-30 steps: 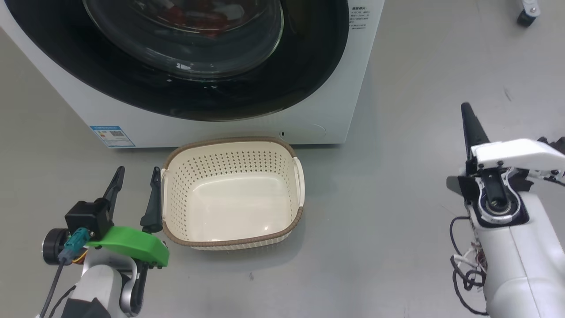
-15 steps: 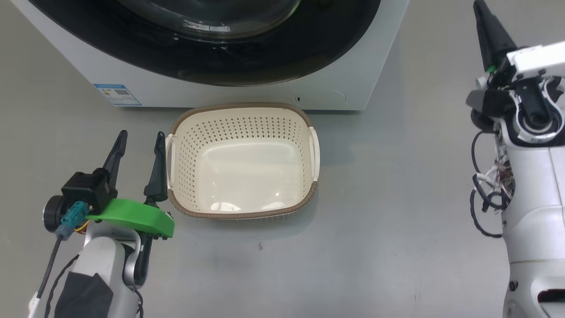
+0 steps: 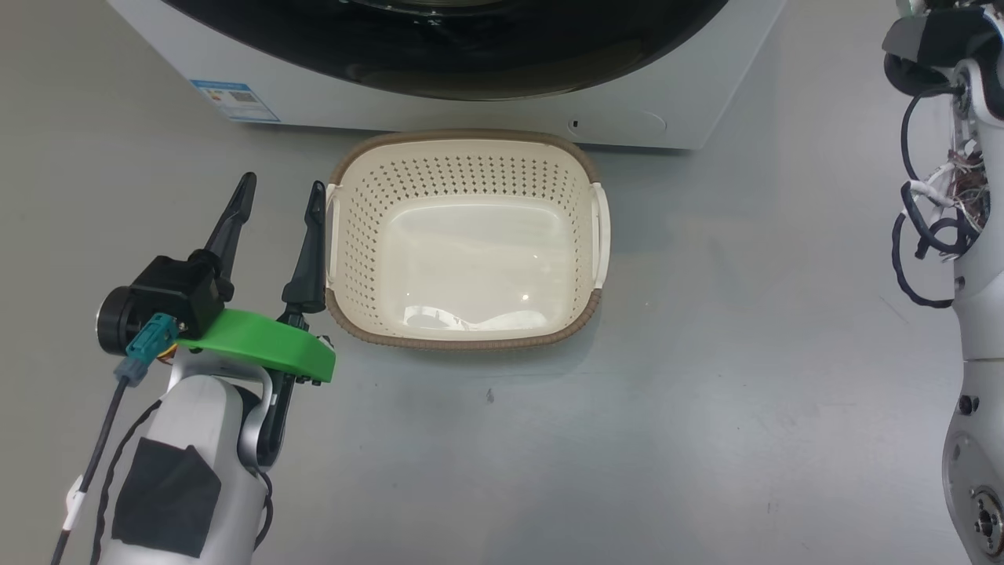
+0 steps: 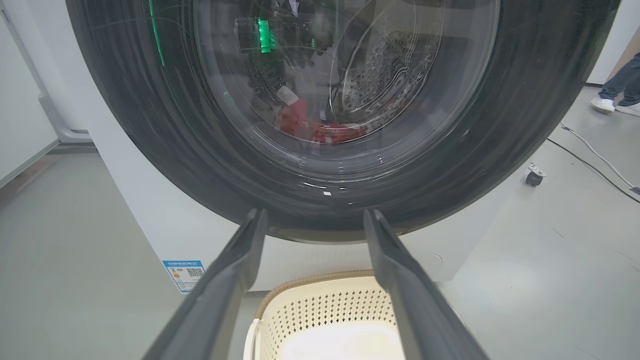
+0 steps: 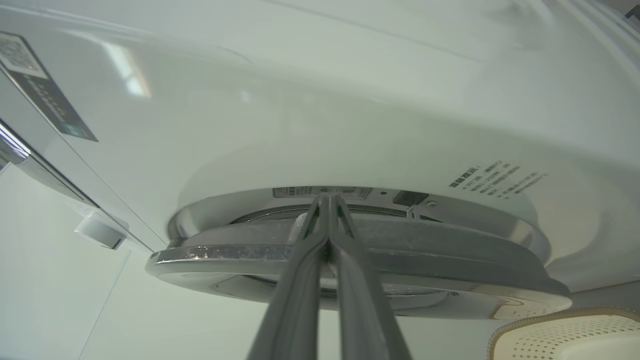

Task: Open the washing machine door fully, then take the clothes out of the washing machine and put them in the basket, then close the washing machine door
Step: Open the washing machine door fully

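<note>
Head view: the washing machine is cut off by the top edge, leaving its white lower front, one blue label and the bottom arc of the washing machine door. One basket stands on the floor just in front of the machine, with two white handles. The left pincer is at the lower left, its two fingers well apart and holding nothing; one fingertip is just beside the basket's left handle. The right arm runs up the right edge and is cut off at the top.

Left wrist view: the door's black ring spills past the frame. Behind the glass lie the clothes in the drum, a red heap blurred by reflections, so how many pieces cannot be told. The basket's far rim peeks between the fingers. A person's feet are cropped at the right edge.

Right wrist view: the right pincer has its two fingers pressed together, tips at the gap between door edge and machine front. Whether they touch either is unclear. One corner of the basket shows at the lower right.
</note>
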